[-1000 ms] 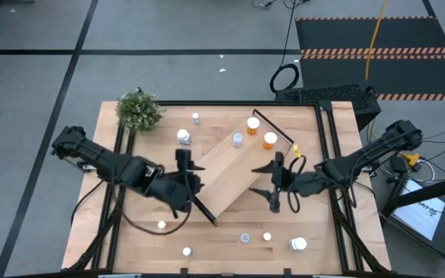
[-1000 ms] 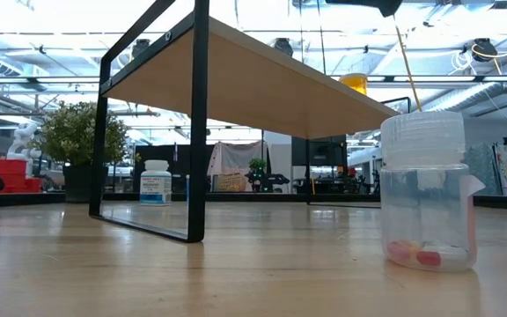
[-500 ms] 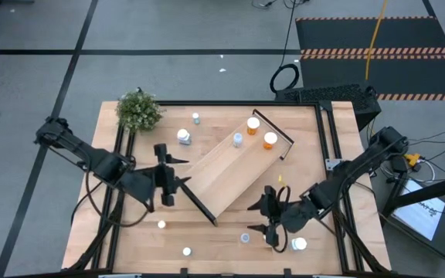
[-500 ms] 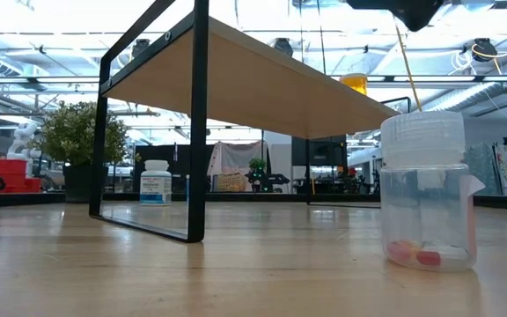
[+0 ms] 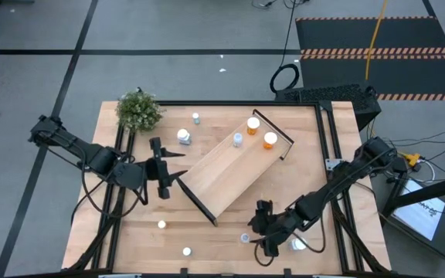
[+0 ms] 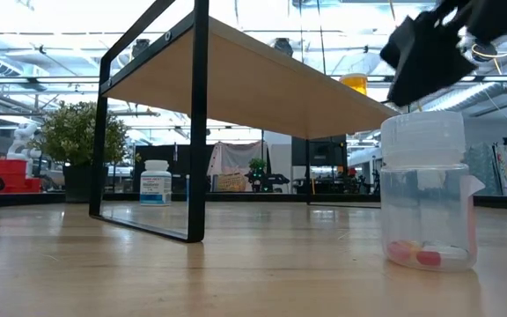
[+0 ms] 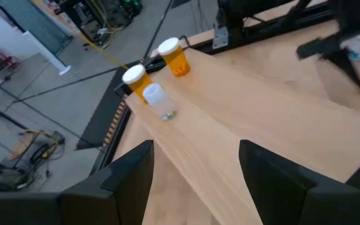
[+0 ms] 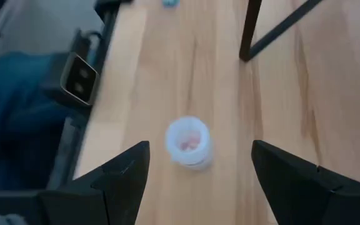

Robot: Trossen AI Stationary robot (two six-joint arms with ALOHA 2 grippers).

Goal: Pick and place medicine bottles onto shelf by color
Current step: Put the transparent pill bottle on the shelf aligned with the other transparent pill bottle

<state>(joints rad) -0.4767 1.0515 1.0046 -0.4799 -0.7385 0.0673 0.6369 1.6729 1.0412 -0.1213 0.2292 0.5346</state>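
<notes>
The shelf (image 5: 230, 174) stands on its black brackets aslant in the table's middle, with two orange bottles (image 5: 270, 140) and a pale one (image 5: 238, 140) on its far end. A clear pale-blue bottle (image 8: 189, 142) with a white cap stands on the table near the near edge (image 5: 245, 238); it also shows in the low view (image 6: 425, 189). My right gripper (image 8: 200, 153) is open above it, one finger on either side, touching nothing. My left gripper (image 5: 163, 166) is open and empty, left of the shelf, facing it (image 7: 195, 150).
A larger white bottle (image 5: 298, 244) stands right of my right gripper. Small bottles stand at the near left (image 5: 161, 225), (image 5: 186, 251) and at the far left (image 5: 184, 137), (image 5: 195, 118). A green plant (image 5: 138, 110) fills the far left corner.
My right gripper has gone from beside the shelf's right side toward the table's near edge and down, until it stands over the pale-blue bottle and shows in the low view. My left gripper has drawn back from the shelf toward the table's left edge.
</notes>
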